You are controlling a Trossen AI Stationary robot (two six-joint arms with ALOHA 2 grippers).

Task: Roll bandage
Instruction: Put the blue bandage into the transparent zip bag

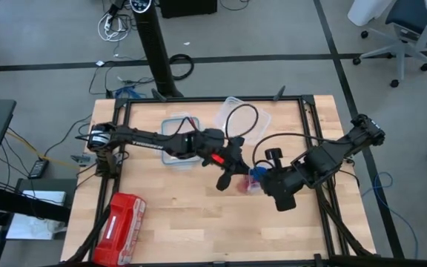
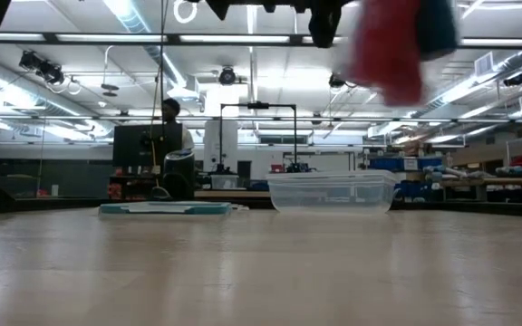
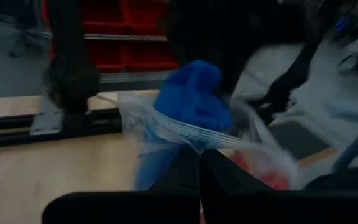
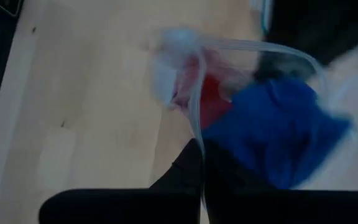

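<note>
Both grippers meet just right of table centre, lifted clear of the wood. The left gripper (image 3: pixel 199 163) has its fingers pressed together on the rim of a clear plastic bag (image 3: pixel 166 127). The right gripper (image 4: pixel 201 155) is likewise pinched shut on the bag's rim from the opposite side.

The bag hangs between the two grippers. Inside it is the bandage (image 3: pixel 191 96), a bunched bright blue mass, with red fabric (image 4: pixel 213 102) beside it. In the high view the bandage (image 1: pixel 256 175) sits between the arms; in the low view bag and contents hang at about 1 o'clock, above the tabletop.

High view, near to far: a red zip pouch (image 1: pixel 120 227) at 7 o'clock near the table edge; a teal-rimmed lid (image 1: pixel 178 139) at 11 o'clock; a clear container (image 1: pixel 241 119) at 12 o'clock.

Beyond the table, a person (image 2: pixel 171 122) stands far off in the room.
</note>
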